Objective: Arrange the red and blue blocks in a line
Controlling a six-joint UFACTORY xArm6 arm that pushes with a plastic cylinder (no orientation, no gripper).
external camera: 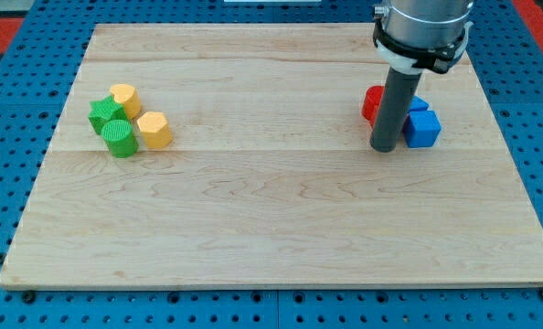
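My tip (385, 147) just beside red block (372, 103), blue cube (424, 129).

The light wooden board (281, 210) sat on a blue pegboard surface (6, 137), and the blocks were split into two little groups on it. Over on the view's left there was a yellow heart-shaped block, a green star-ish block (104, 114), a green cylinder (120, 138) and a yellow hexagonal block (154, 130), all bunched up and touching or nearly so. On the view's right, a red block (372, 103) and a blue cube (423, 129) sat close together, with another blue block (419, 104) peeking out beside them, and my tip (385, 147) rested on the board right in front of them.
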